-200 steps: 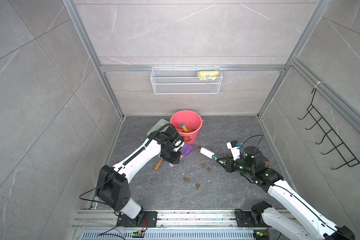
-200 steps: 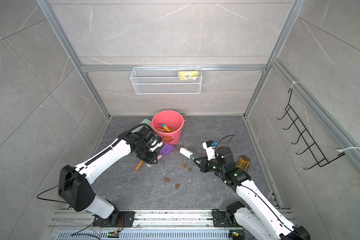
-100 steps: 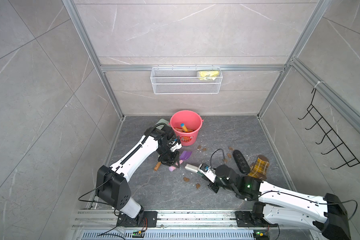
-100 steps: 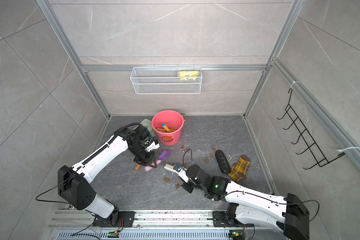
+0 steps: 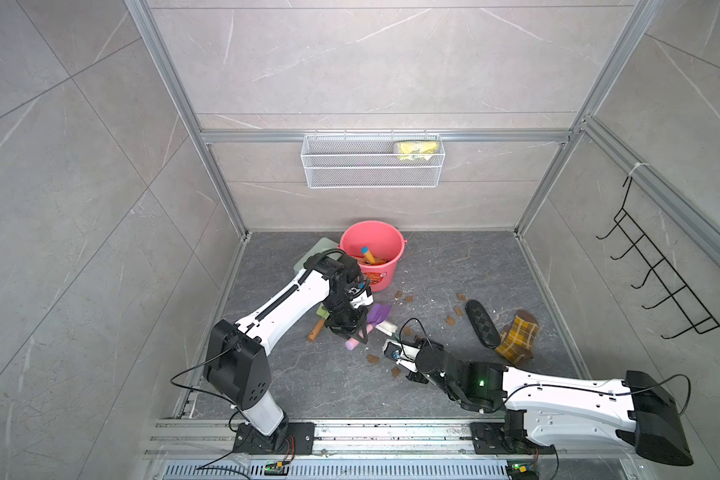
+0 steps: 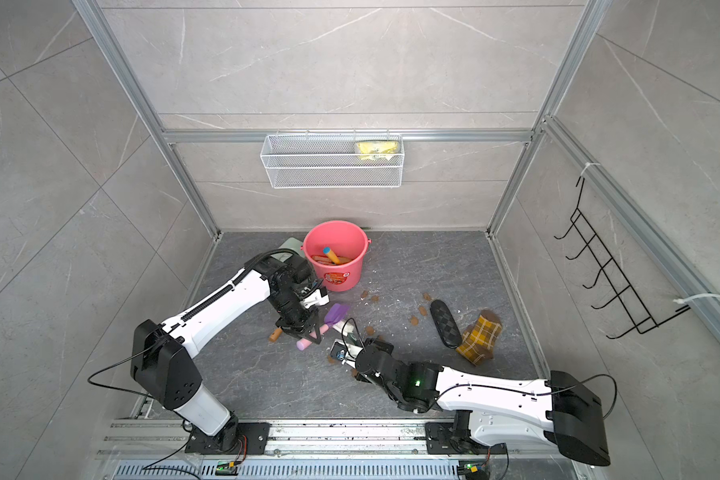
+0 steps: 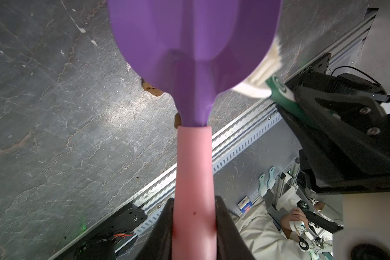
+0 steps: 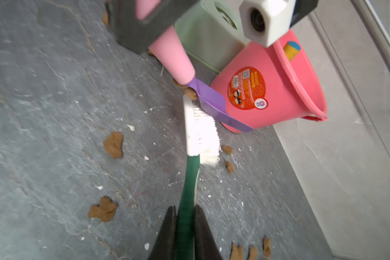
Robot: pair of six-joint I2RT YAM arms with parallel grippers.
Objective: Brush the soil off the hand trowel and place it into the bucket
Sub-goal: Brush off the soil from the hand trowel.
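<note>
Grip: my left pincer (image 7: pixel 194 216) clamps pink-handled purple plastic trowel (image 7: pixel 194 45), right pincer (image 8: pixel 186 225) green-handled white brush (image 8: pixel 200 135); hard stroke could twist trowel loose.

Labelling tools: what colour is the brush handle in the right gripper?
Dark green handle, white bristled head; clearest in the right wrist view.

The sage-green rectangular tissue box (image 5: pixel 310 257) is sitting just left of the round coral-pink plastic bucket (image 5: pixel 393 266). The purple-bladed, pink-handled plastic hand trowel (image 5: pixel 379 313) is hanging in front of it. Small brown clay-like soil lumps (image 5: pixel 451 320) are lying to its front and right.
</note>
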